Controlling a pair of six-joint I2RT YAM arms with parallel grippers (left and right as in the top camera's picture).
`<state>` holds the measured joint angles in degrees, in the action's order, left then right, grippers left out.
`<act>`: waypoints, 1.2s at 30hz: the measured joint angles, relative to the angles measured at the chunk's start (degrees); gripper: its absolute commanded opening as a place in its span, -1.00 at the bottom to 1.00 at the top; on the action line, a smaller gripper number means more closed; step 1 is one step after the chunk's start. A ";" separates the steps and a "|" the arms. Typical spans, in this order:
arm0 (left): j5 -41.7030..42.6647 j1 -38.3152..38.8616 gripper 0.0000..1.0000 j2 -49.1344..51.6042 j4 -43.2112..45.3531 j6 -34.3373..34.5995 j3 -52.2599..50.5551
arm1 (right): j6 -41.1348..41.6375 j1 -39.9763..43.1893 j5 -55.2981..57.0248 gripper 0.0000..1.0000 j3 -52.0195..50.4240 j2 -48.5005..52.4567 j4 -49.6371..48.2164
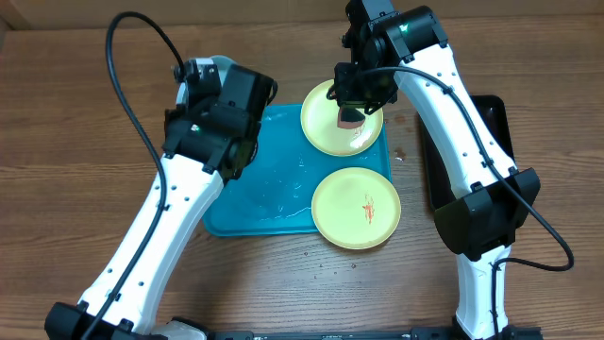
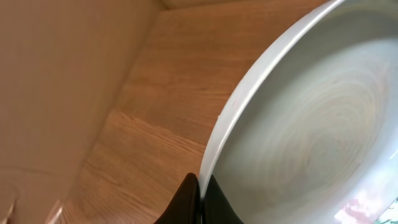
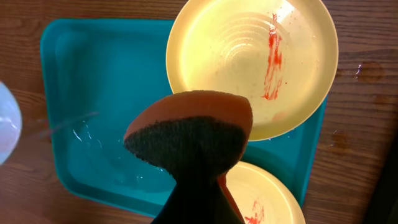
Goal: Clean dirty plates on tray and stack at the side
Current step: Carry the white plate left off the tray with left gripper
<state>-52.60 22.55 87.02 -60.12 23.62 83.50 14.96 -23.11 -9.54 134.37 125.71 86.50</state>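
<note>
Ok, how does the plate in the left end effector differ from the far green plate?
The held plate is pale blue-white; the far plate is yellow-green. The held plate is pinched at its rim by the left end effector; the far plate lies flat, overhanging the tray. The far plate has a red streak; the held plate a faint pink patch. Both are round with ringed centres.

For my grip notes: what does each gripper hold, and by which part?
Left gripper: the pale plate, by its rim. Right gripper: the sponge, by one end.
</note>
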 measured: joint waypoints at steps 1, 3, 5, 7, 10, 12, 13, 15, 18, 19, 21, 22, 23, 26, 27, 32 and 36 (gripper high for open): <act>-0.11 0.07 -0.92 0.00 0.04 0.96 -0.57 | -0.02 0.00 -0.02 -0.93 0.00 0.00 -0.02; -0.15 0.37 -0.91 0.00 0.07 2.86 -1.44 | 0.00 -0.02 0.00 -0.93 0.00 0.00 0.00; 0.15 0.74 -0.92 0.00 0.22 4.76 -2.38 | 0.00 0.00 -0.02 -0.93 0.00 0.00 0.00; 0.96 0.92 -0.92 0.00 0.76 6.47 -3.67 | 0.00 -0.02 0.00 -0.93 0.00 0.00 0.00; 2.03 1.01 -0.91 0.00 2.12 8.15 -6.08 | 0.00 0.00 0.00 -0.92 0.00 0.00 0.00; 2.62 1.01 -0.91 0.00 2.78 8.94 -7.76 | 0.00 0.00 -0.02 -0.93 0.00 0.00 0.00; 2.82 1.01 -0.92 0.02 3.04 9.14 -8.46 | 0.00 0.00 -0.02 -0.93 0.00 0.00 0.00; 3.04 1.01 -0.92 0.02 4.09 9.51 -9.73 | 0.00 -0.02 0.02 -0.92 0.00 0.00 0.00; 3.06 1.16 -0.92 0.04 5.16 9.60 -10.95 | 0.02 0.00 0.00 -0.93 0.00 0.00 -0.17; 2.91 1.40 -0.92 0.04 5.22 9.73 -11.21 | 0.00 -0.02 -0.02 -0.93 0.00 0.00 -0.26; 1.86 2.03 -0.92 0.04 5.31 9.79 -11.43 | 0.00 0.00 -0.02 -0.93 0.00 0.00 -0.35; 0.68 2.60 -0.92 0.04 5.33 9.92 -11.47 | -0.02 -0.02 0.00 -0.93 0.00 0.00 -0.35; -0.94 3.28 -0.92 0.04 5.44 9.94 -11.50 | -0.02 -0.02 -0.02 -0.93 0.00 0.00 -0.35; -7.39 5.81 -0.92 0.04 6.14 9.94 -11.54 | 0.02 0.00 0.00 -0.93 0.00 0.00 -0.35; -10.56 6.88 -0.92 0.04 6.45 9.94 -11.56 | 0.00 -0.02 0.00 -0.92 0.00 0.00 -0.35; -20.81 11.34 -0.92 0.04 7.48 9.97 -11.56 | 0.00 -0.02 0.00 -0.93 0.00 0.00 -0.35; -24.79 14.40 -0.92 0.04 7.50 9.94 -11.56 | 0.00 -0.02 0.00 -0.93 0.00 0.00 -0.33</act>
<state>-77.38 36.95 87.07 -52.62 33.56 71.94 14.96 -23.14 -9.54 134.37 125.71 86.17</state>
